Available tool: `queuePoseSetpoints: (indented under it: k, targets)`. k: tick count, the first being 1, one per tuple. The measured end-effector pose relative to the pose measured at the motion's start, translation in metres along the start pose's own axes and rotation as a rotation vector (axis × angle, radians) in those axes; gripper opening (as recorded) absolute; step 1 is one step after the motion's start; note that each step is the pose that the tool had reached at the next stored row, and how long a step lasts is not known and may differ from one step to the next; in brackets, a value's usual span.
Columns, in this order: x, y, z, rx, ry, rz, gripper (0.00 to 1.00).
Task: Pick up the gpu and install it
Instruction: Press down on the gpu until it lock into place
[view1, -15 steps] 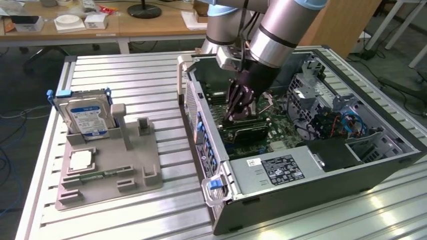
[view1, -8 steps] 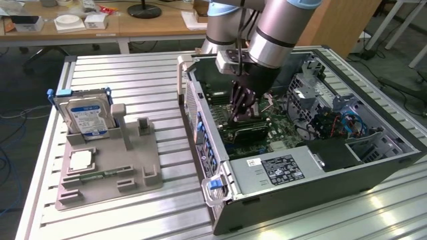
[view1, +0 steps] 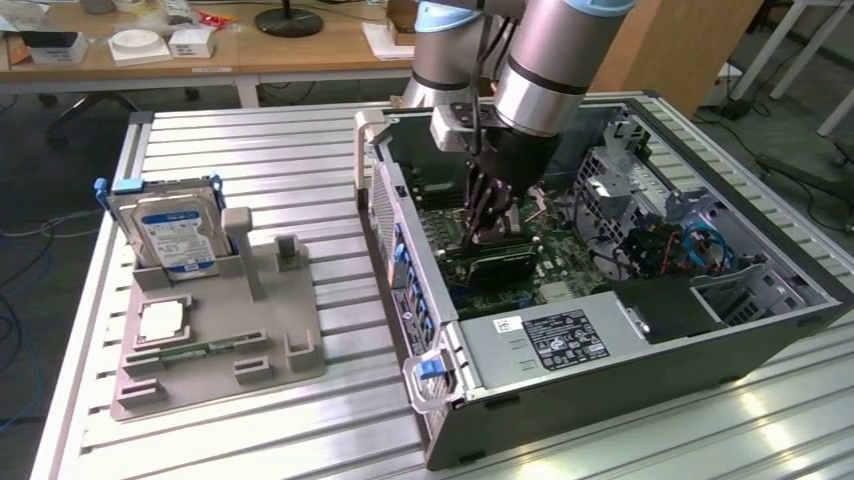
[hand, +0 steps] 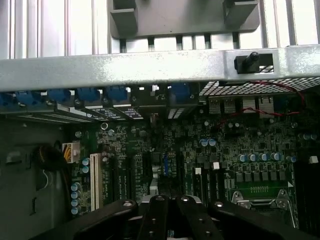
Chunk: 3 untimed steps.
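The gpu (view1: 491, 266), a thin dark card, stands on edge over the green motherboard (view1: 567, 262) inside the open computer case (view1: 400, 235). My gripper (view1: 489, 232) reaches straight down into the case and is shut on the card's upper edge. In the wrist view its black fingers (hand: 165, 220) sit close together just above the motherboard (hand: 200, 150) and its expansion slots. The card itself is hidden beneath them there.
A grey parts tray (view1: 267, 345) on the exterior view's left holds a hard drive (view1: 174, 235), a processor (view1: 163, 320) and a memory stick (view1: 200, 350). Inside the case are the power supply (view1: 554, 335), drive cage and cables (view1: 681, 245). The case's rear wall (hand: 150, 67) lies close ahead.
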<state>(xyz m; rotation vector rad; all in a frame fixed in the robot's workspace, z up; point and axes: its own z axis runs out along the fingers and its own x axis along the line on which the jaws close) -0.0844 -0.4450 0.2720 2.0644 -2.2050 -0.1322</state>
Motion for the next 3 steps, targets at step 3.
queuePoseSetpoints:
  k: [3]
  targets:
    - [0.0,0.0,0.0,0.0,-0.001,0.0,0.1]
